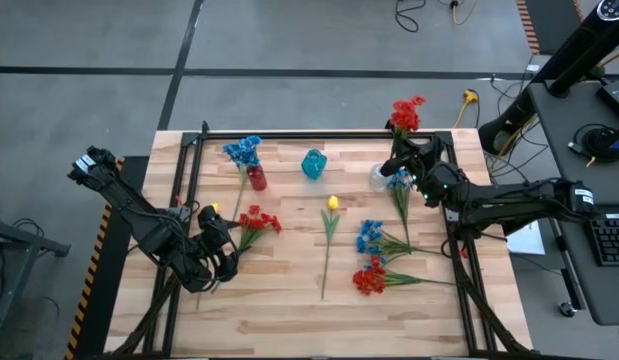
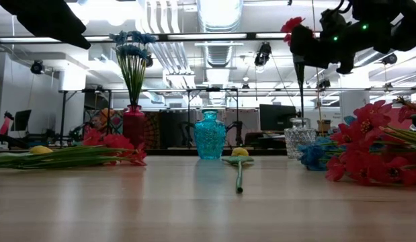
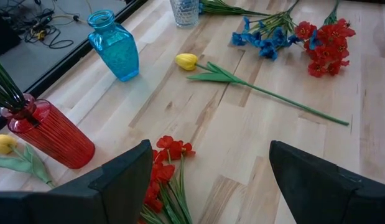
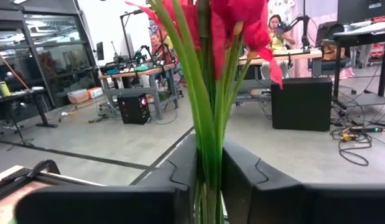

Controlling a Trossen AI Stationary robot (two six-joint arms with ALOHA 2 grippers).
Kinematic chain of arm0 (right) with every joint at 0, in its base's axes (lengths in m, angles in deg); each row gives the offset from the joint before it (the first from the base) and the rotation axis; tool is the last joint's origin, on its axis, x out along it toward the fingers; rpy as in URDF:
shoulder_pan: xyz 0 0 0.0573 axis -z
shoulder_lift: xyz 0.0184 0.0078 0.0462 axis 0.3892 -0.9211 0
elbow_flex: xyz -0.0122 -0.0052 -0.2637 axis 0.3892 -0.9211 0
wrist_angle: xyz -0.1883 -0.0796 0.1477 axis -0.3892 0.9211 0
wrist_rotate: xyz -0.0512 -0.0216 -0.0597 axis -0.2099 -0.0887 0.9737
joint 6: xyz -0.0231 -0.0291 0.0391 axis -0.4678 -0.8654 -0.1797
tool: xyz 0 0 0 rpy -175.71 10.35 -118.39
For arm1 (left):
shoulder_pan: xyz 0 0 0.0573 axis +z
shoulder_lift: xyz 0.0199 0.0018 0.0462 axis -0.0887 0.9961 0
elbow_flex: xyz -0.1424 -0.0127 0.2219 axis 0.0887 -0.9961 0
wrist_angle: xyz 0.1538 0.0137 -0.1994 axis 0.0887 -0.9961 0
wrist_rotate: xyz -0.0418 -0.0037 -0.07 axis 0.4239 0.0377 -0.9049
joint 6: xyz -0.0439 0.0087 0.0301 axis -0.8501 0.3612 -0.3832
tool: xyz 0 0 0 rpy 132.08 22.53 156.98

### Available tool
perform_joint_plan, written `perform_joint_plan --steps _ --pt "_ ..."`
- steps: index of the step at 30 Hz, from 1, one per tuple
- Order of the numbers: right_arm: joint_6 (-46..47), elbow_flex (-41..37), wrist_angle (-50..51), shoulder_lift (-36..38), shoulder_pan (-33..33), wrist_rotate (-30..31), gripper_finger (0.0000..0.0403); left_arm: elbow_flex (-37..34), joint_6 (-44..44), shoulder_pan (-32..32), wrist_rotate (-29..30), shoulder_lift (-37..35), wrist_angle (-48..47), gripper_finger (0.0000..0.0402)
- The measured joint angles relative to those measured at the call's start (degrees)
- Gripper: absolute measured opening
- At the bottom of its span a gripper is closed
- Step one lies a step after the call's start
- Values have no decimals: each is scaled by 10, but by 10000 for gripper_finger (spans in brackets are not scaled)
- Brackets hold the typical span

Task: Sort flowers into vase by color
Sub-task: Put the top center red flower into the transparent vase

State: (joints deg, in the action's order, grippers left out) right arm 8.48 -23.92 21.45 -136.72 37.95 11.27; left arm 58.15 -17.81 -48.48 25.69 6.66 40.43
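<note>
red spray (image 1: 406, 112) held upright in the right gripper (image 1: 417, 160), fingers (image 4: 254, 174) pinched close on its green stems, at about 2 o'clock on the tabletop (image 1: 289, 300), over the clear vase (image 1: 380, 177). in the low view the blooms sit high and the stems hang down toward that vase.

left gripper (image 1: 221, 262) at about 8 o'clock, fingers (image 3: 316, 180) spread wide, holding nothing, well above a loose red bunch (image 1: 257, 222) lying flat. a yellow tulip (image 1: 214, 209) lies close by, at the base of the red vase.

red vase (image 1: 257, 179) at 11 o'clock, upright, with blue flowers (image 1: 243, 151) standing in it. blue vase (image 1: 314, 163) at 12 o'clock, upright, nothing showing in it.

second yellow tulip (image 1: 332, 203) lies near centre, stem running toward 6 o'clock.

right half, lying flat: blue flower (image 1: 398, 181) beside the clear vase, blue bunch (image 1: 370, 238) at 3 o'clock, red bunch (image 1: 370, 277) at about 4 o'clock, touching the blue one in the left wrist view.

people (image 4: 278, 28) seated at desks in the room beyond.
</note>
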Motion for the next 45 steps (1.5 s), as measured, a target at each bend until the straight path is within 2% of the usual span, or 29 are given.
perform_joint_plan --steps 14,36,45 --pt "24 0 37 5 -1 3 164 0 -4 0 0 0 0 302" --pt "65 0 134 46 -2 -2 267 0 -4 0 0 0 0 302" --pt "103 0 188 68 -2 -25 291 0 -4 0 0 0 0 302"
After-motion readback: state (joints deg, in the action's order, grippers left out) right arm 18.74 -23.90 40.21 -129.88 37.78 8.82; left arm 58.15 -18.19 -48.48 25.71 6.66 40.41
